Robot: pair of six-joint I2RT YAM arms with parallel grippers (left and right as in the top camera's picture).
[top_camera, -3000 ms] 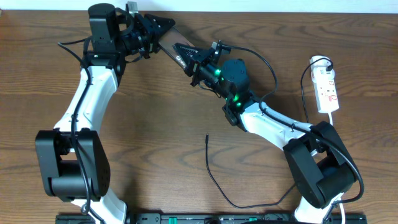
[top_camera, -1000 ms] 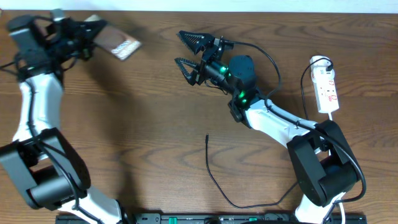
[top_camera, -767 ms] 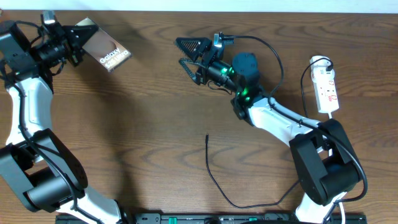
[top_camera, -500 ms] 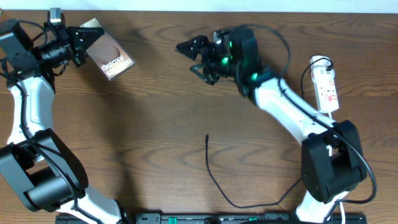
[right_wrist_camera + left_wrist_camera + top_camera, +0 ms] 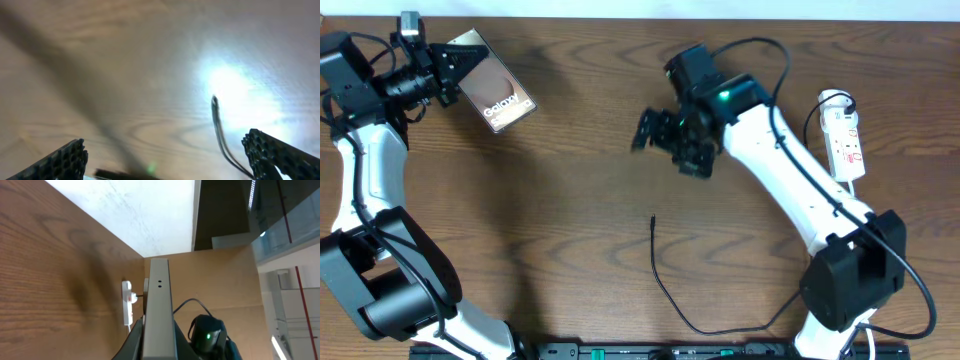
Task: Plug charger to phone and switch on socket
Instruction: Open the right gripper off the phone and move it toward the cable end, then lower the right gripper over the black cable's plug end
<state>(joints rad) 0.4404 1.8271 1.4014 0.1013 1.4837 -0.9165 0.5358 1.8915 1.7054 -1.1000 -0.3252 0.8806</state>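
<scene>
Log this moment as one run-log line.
left jaws: shut on phone | right jaws: open, empty, aimed at charger tip | charger: plugged into socket, tip lying on table | socket: untouched

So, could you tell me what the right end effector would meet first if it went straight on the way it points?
The right end effector points down at the table, so likely bare wood first, with the charger tip just off its centre line; depth is unclear.

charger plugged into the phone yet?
No: the charger tip lies loose on the table, far from the phone in the left gripper.
</scene>
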